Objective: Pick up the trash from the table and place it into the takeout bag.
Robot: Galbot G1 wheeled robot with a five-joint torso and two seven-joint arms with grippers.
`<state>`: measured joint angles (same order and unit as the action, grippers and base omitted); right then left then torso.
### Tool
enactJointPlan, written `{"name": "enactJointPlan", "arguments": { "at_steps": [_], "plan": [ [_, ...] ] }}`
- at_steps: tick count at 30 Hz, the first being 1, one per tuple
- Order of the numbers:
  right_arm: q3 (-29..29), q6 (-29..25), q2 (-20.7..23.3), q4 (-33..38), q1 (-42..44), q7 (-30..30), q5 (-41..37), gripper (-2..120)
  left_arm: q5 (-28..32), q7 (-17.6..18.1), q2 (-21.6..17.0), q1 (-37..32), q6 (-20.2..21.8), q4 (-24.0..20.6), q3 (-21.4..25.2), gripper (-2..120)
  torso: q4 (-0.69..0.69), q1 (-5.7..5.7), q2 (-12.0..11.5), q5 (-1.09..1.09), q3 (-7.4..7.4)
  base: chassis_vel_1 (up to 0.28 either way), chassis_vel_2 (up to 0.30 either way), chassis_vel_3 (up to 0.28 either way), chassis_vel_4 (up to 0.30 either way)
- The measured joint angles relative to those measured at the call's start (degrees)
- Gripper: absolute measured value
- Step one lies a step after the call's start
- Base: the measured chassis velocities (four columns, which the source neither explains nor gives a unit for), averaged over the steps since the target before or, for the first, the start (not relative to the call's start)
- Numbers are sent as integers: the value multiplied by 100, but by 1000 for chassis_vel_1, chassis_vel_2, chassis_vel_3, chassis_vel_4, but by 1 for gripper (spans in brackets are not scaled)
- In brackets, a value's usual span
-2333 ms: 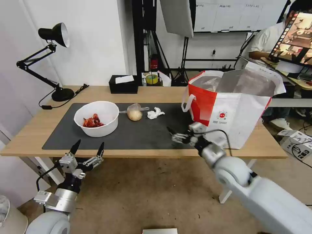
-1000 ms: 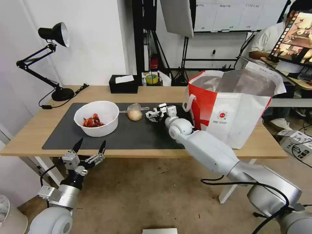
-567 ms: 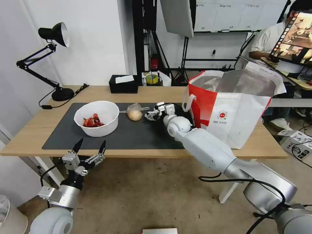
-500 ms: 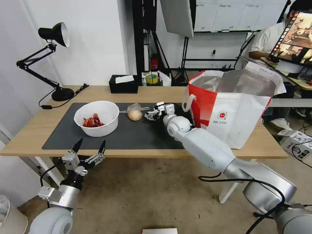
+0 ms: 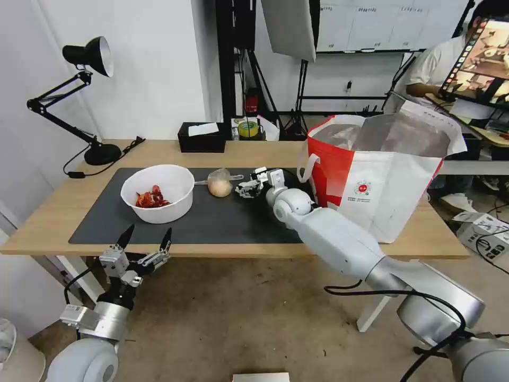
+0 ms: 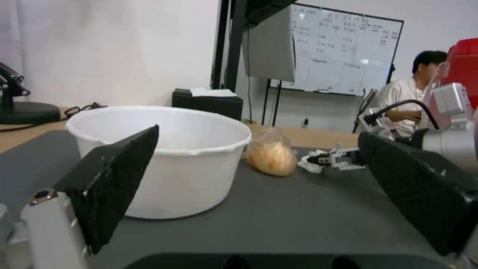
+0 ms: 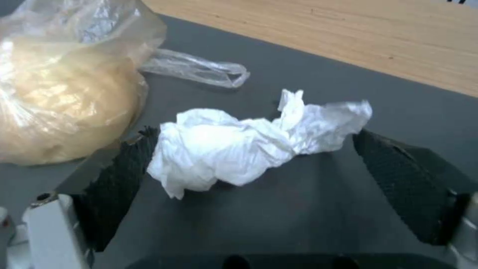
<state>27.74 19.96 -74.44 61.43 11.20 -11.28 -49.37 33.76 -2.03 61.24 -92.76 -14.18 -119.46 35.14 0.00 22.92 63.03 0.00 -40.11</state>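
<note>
The right gripper [image 5: 248, 188] is extended over the dark grey mat [image 5: 222, 223] of the table [image 5: 53, 212]. The right wrist view adds detail: its 2 fingers [image 7: 124, 175] are spread, straddling the crumpled white tissue [image 7: 244, 149] lying on the mat (1 finger touches the tissue). The clear bag with yellowish lump [image 5: 219, 184] sits just beside. The left gripper [image 5: 143, 245], fingers spread, hangs just in front of the table's front edge, above the tabletop's height, facing the white round bowl [image 6: 164, 157]. The takeout bag [image 5: 382, 175] stands at the right end of the table.

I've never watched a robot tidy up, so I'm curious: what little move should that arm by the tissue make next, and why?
Probably close the right end effector: its open fingers already straddle the crumpled tissue on the dark mat, so pinching should secure it before lifting toward the bag.
</note>
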Motion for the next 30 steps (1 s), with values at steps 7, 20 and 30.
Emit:
{"name": "enactJointPlan", "arguments": {
  "at_steps": [7,20,30],
  "plan": [
    [-2,24,13,33,101,-5,3,74,11,6,-17,21,-1,13,-4,100,0,0,0,0,0,0,0,0,0],
    [-48,84,-6,4,126,1,-7,28,18,120,-54,67,-13,43,-69,100,0,0,0,0,0,0,0,0,0],
    [-62,114,43,55,167,-12,-81,0,38,130,-80,73,-22,13,-69,100,0,0,0,0,0,0,0,0,0]
  ]
}}
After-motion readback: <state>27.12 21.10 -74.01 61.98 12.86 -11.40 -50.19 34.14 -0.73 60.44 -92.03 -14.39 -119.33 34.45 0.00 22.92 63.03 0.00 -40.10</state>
